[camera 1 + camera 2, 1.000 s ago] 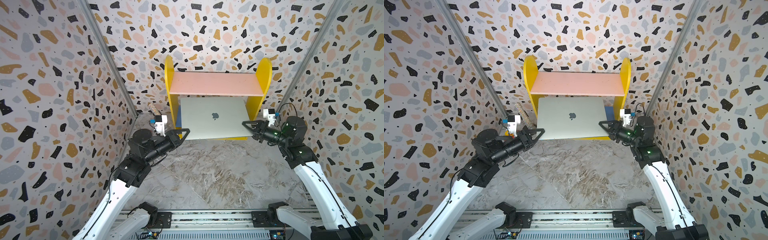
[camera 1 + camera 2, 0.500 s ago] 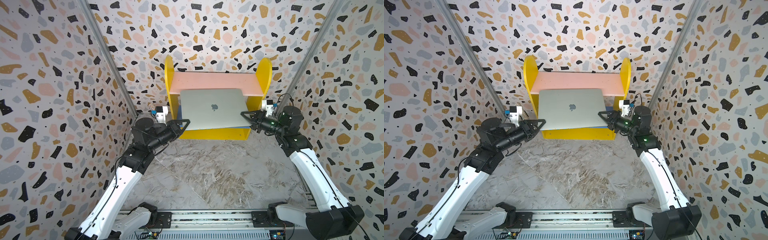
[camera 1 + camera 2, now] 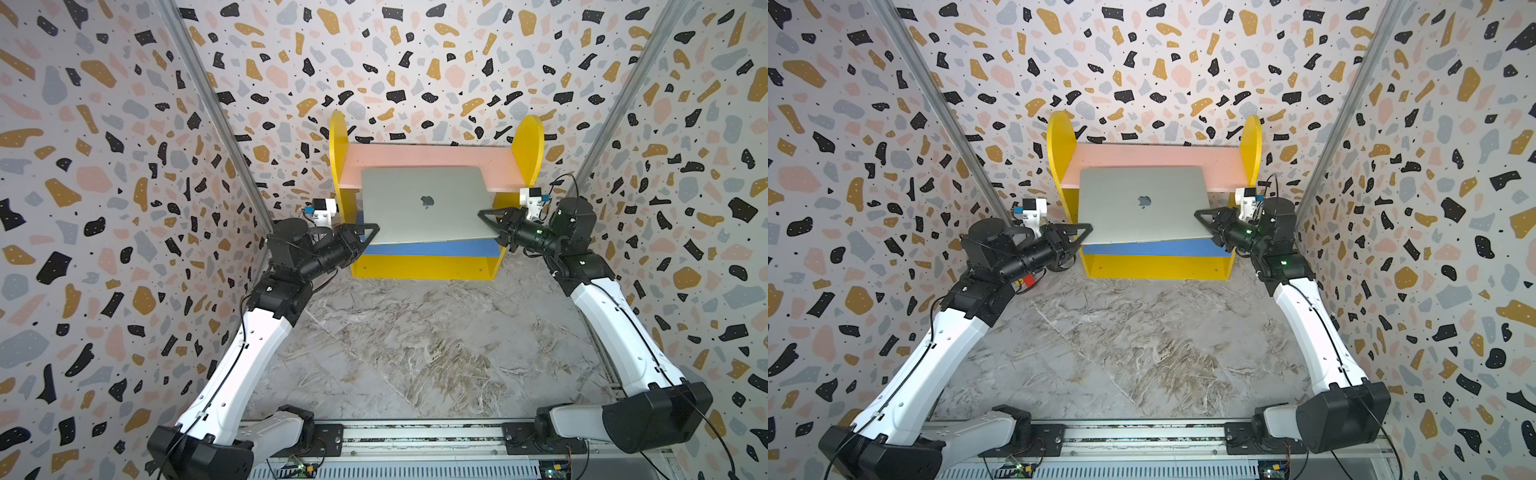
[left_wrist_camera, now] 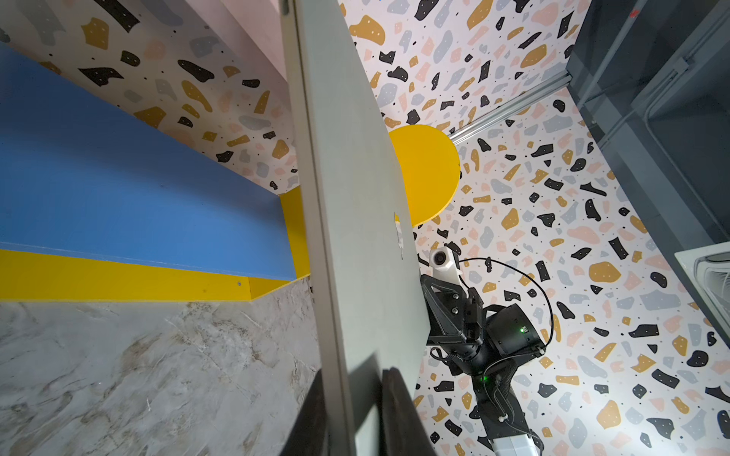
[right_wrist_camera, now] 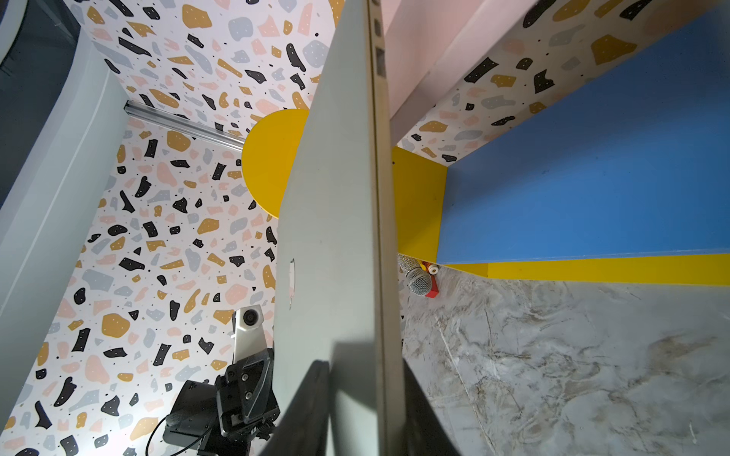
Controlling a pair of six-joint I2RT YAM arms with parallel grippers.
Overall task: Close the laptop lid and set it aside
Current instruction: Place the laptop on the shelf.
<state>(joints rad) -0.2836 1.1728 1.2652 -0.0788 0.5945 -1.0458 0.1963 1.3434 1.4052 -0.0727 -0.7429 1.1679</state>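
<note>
A yellow shelf unit (image 3: 338,166) stands against the back wall, with a pink top shelf (image 3: 415,156) and a blue lower shelf (image 3: 432,248). A microphone (image 5: 418,281) lies on the marble counter (image 3: 415,340) beside the unit's left side panel. The laptop (image 3: 424,208) hangs in the air just in front of the unit. Its far edge overlaps the pink shelf's front in both top views. The apple logo faces up and the laptop lid (image 5: 332,221) is flat against the base. The left tool (image 3: 370,232) is clamped on its left edge near the front corner, and the right tool (image 3: 488,220) is clamped on its right edge.
</note>
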